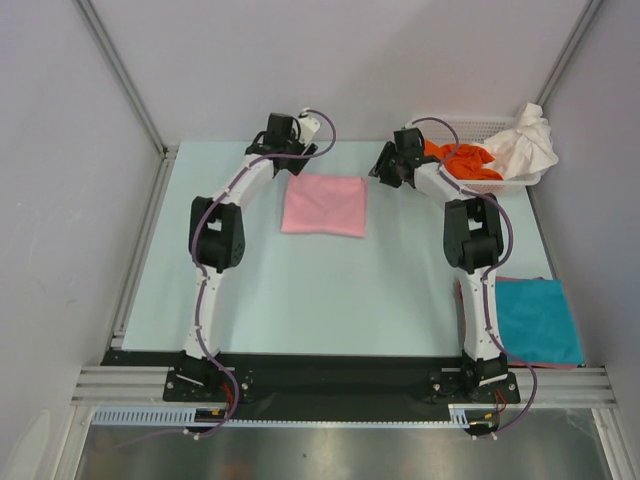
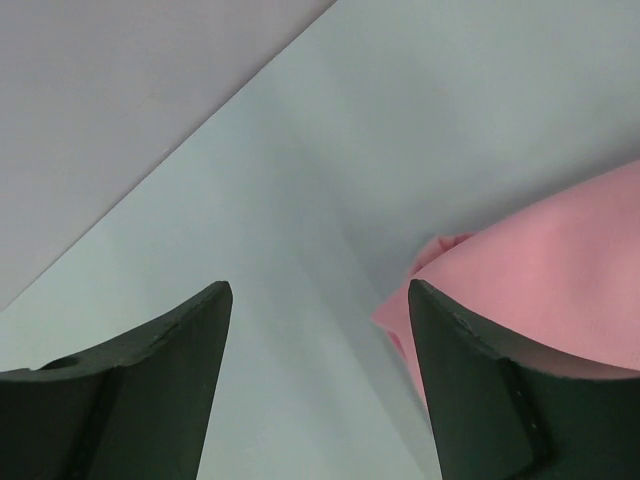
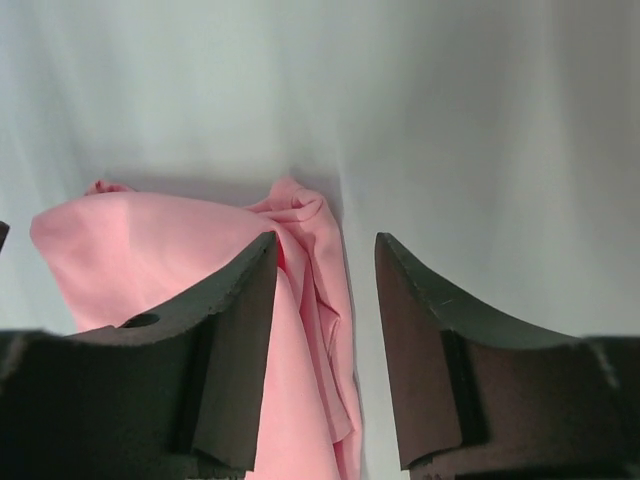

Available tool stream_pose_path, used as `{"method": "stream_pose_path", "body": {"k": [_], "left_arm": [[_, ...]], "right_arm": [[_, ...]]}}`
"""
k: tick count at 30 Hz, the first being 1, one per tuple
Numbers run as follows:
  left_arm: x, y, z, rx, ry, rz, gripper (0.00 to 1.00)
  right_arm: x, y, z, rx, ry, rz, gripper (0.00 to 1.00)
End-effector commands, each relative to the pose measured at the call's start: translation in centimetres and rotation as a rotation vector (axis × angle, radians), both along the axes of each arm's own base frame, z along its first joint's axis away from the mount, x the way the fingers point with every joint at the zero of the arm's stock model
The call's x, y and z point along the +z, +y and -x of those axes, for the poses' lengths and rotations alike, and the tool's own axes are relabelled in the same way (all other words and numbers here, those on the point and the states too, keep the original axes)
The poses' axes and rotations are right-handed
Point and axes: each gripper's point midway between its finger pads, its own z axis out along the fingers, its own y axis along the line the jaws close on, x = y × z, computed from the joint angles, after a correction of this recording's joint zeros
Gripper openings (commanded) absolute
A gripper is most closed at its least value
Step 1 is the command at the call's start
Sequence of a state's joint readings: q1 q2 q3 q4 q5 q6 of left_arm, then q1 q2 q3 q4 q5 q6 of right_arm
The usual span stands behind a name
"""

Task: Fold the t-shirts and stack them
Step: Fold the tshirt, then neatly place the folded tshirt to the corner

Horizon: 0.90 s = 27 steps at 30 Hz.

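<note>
A light pink t-shirt (image 1: 323, 205), folded into a rectangle, lies flat at the middle of the table's far half. My left gripper (image 1: 293, 158) is open and empty just beyond its far left corner; that corner shows in the left wrist view (image 2: 540, 270) beside the right finger. My right gripper (image 1: 385, 170) is open at the far right corner, and the shirt's bunched edge (image 3: 310, 290) lies between its jaws, not gripped. A folded teal t-shirt (image 1: 538, 320) lies at the near right. An orange t-shirt (image 1: 465, 160) and a white t-shirt (image 1: 530, 140) sit crumpled in the basket.
A white lattice basket (image 1: 478, 123) stands at the far right corner of the table. Grey walls and metal frame rails close the table at the back and sides. The right arm's lower links stand just left of the teal shirt.
</note>
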<state>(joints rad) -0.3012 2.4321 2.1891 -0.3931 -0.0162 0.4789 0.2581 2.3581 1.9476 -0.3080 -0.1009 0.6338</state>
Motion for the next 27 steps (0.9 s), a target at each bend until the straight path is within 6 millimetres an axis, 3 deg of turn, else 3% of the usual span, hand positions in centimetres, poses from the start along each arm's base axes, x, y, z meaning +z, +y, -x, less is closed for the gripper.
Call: {"method": "stream_pose_path", "body": {"k": [1, 2, 3, 4, 5, 6, 8, 11, 15, 19, 21, 22, 27], "left_arm": [[4.9, 2.3, -1.1, 0.134, -0.094, 0.043, 0.77], [4.9, 2.4, -0.6, 0.131, -0.073, 0.063, 0.76], [6.6, 2.4, 0.3, 0.123, -0.067, 0.129, 0.76], [6.0, 2.6, 1.3, 0.126, -0.026, 0.145, 0.76], [4.7, 2.4, 2.7, 0.111, 0.029, 0.165, 0.75], [5.9, 2.6, 3.6, 0.114, 0.035, 0.195, 0.75], [4.7, 2.4, 5.6, 0.096, 0.095, 0.217, 0.75], [5.5, 2.3, 7.5, 0.089, 0.131, 0.269, 0.77], [6.0, 3.1, 9.0, 0.105, 0.163, 0.265, 0.77], [5.2, 4.3, 10.8, 0.126, 0.205, 0.259, 0.77], [5.8, 4.8, 11.5, 0.130, 0.201, 0.270, 0.76], [5.3, 5.0, 12.0, 0.134, 0.214, 0.268, 0.76], [6.5, 6.0, 13.9, 0.156, 0.198, 0.305, 0.76]], "right_arm": [[7.2, -0.2, -2.2, -0.002, -0.205, 0.039, 0.50], [7.1, 0.2, -1.6, 0.020, -0.194, 0.051, 0.52], [6.9, 0.8, -0.8, 0.047, -0.176, 0.057, 0.54], [6.5, 1.2, -0.1, 0.071, -0.159, 0.066, 0.56], [4.4, 1.2, 1.5, 0.092, -0.097, 0.076, 0.63], [4.6, 1.7, 2.4, 0.105, -0.093, 0.077, 0.67], [2.2, 1.6, 4.0, 0.106, -0.045, 0.080, 0.73], [0.6, 2.7, 5.2, 0.131, 0.004, 0.022, 0.78], [-1.8, 3.9, 5.9, 0.157, 0.072, -0.033, 0.76], [-3.4, 4.9, 6.4, 0.168, 0.101, -0.098, 0.62], [-3.8, 5.3, 6.4, 0.159, 0.120, -0.131, 0.59], [-4.2, 5.4, 6.4, 0.157, 0.130, -0.145, 0.59], [-6.2, 5.4, 6.4, 0.128, 0.169, -0.176, 0.58]]}}
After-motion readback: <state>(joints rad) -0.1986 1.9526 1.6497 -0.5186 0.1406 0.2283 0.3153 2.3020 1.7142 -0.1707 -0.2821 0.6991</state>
